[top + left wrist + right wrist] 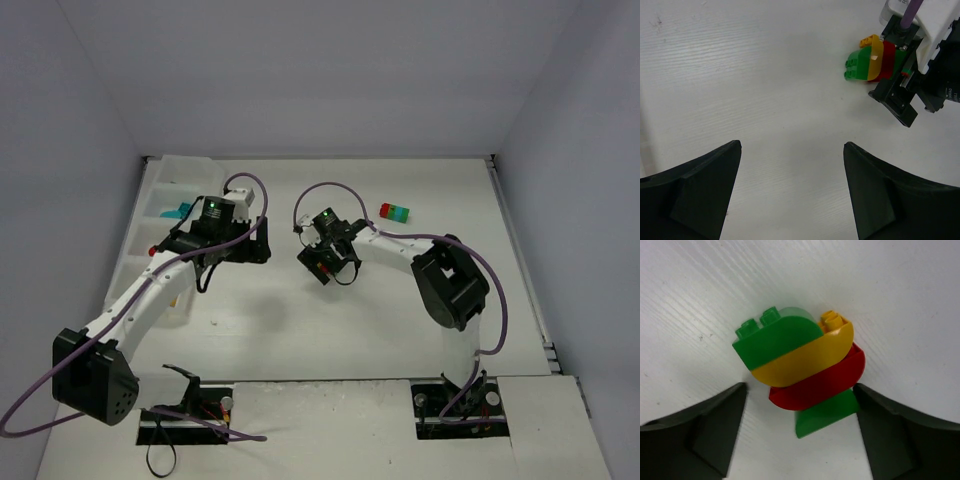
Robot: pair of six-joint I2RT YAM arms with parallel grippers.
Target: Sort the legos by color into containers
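Two clumps: green-yellow-red plastic brick clump between right gripper jaws, apart; red-green-teal brick clump far right. Left gripper jaws apart.

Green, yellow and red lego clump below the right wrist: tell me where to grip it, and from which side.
Come down from above: the green, yellow and red lego clump lies on its side on the white table, broad face up. Close the jaws across the ends of the yellow and red layers, probably its widest span. One end is rounded, so centre the grip.
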